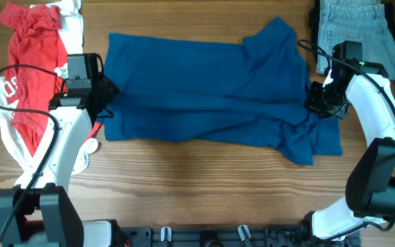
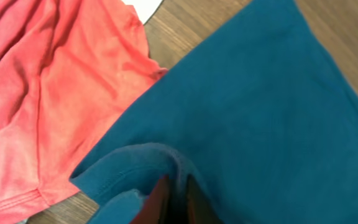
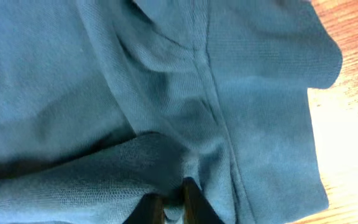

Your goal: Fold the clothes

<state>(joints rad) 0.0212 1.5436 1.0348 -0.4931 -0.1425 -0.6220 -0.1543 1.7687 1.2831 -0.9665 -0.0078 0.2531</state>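
Folds of the dark blue shirt (image 3: 104, 93) fill the right wrist view, with a bunch of cloth pinched in the narrow jaws of the right gripper (image 3: 171, 202) at the bottom edge. The left wrist view shows the left gripper (image 2: 176, 198) nipping the hem just as narrowly, with the red shirt (image 2: 42, 93) at upper left. Only the overhead view shows the whole garment spread across the frame's centre on the wooden table (image 1: 184, 185), a gripper at each side edge and jeans (image 1: 352, 31) at upper right.
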